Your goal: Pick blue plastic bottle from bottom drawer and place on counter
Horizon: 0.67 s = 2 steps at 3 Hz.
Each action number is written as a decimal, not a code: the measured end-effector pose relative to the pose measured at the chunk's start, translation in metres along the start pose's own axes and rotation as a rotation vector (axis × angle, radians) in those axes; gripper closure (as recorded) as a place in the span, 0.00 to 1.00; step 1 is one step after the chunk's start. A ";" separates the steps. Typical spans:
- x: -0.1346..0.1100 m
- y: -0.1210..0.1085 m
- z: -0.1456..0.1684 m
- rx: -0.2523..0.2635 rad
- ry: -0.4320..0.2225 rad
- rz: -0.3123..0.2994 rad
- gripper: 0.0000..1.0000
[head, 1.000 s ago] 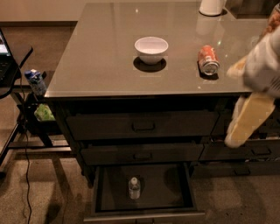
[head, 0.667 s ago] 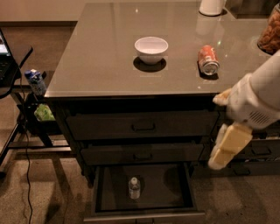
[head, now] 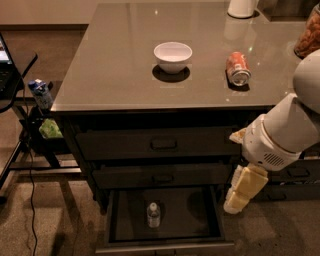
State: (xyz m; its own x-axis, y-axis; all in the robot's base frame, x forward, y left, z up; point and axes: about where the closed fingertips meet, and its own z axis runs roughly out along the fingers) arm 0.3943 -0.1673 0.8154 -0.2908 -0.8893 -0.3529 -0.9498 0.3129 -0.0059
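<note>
The blue plastic bottle (head: 153,215), small and clear with a white cap, stands upright in the middle of the open bottom drawer (head: 200,220). The two drawers above it are closed. The grey counter (head: 115,70) tops the cabinet. My gripper (head: 241,189), cream-coloured, hangs from the white arm at the right, just outside the drawer's right edge and a little above it. It is to the right of the bottle, well apart from it, and holds nothing that I can see.
On the counter stand a white bowl (head: 173,55), a red soda can (head: 238,68) on its side, a white vessel (head: 242,7) at the back and a jar (head: 310,32) at the right edge. A blue-capped bottle (head: 40,92) sits by the black side table (head: 15,75) at left.
The arm has come down and to the left, from counter height beside the cabinet to the level of the lower drawers. The bottle and the drawer have not moved.
</note>
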 end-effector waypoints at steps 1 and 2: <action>0.015 0.006 0.032 -0.048 -0.014 0.014 0.00; 0.031 0.013 0.084 -0.110 -0.049 0.018 0.00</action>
State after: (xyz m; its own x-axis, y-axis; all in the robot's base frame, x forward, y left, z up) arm 0.3829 -0.1630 0.7260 -0.3045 -0.8657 -0.3973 -0.9522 0.2878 0.1026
